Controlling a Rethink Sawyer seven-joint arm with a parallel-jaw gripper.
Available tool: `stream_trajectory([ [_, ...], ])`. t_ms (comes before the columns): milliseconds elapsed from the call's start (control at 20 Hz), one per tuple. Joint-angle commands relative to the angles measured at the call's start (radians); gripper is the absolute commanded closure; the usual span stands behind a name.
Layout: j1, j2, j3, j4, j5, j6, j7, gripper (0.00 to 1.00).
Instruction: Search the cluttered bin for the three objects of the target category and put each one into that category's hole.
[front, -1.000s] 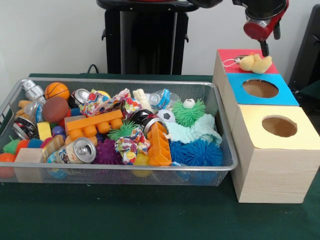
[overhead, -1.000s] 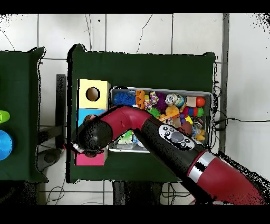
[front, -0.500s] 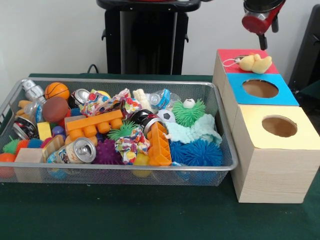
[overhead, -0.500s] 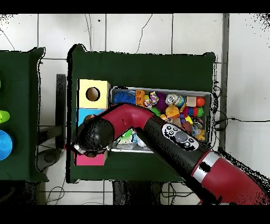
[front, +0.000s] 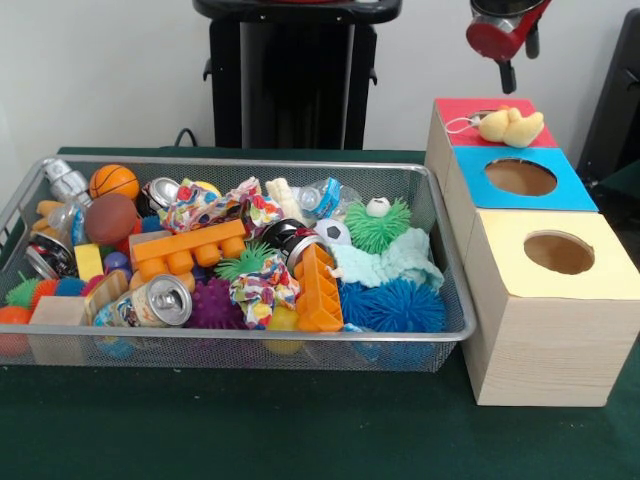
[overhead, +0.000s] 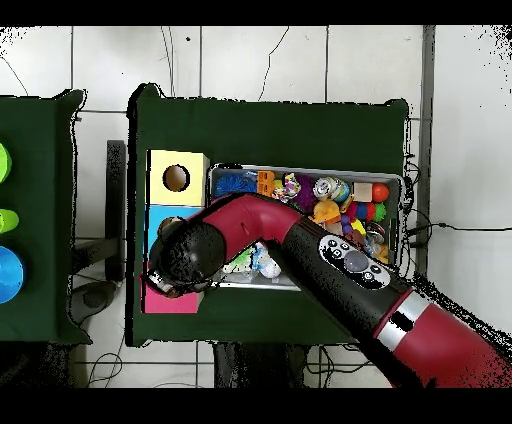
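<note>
A yellow plush duck (front: 510, 125) lies on top of the red box (front: 458, 110), over its hole and not inside it. My gripper (front: 507, 72) hangs above and slightly left of the duck, apart from it and holding nothing that I can see. In the overhead view the gripper covers part of the red box (overhead: 170, 302) and hides the duck. The wire bin (front: 440, 330) holds several toys, among them a teal cloth (front: 392, 266), a blue spiky ball (front: 395, 305) and patterned fabric pieces (front: 262, 290).
A blue box (front: 575, 190) and a yellow box (front: 610, 270) with open round holes stand in a row in front of the red one, right of the bin. Cans (front: 160, 300), orange blocks (front: 185, 250) and balls (front: 113, 181) crowd the bin.
My gripper has drifted slightly left, still above the duck. The duck has stayed on the red box. In the overhead view the arm has swung slightly.
</note>
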Motion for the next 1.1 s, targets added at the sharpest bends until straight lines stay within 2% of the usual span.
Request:
stream_trajectory([
  [50,-0.033,0.010,0.009,-0.051,-0.098,0.071,-0.295,0.00],
  [1100,-0.034,0.093,-0.004,-0.039,-0.224,-0.054,-0.269,0.00],
])
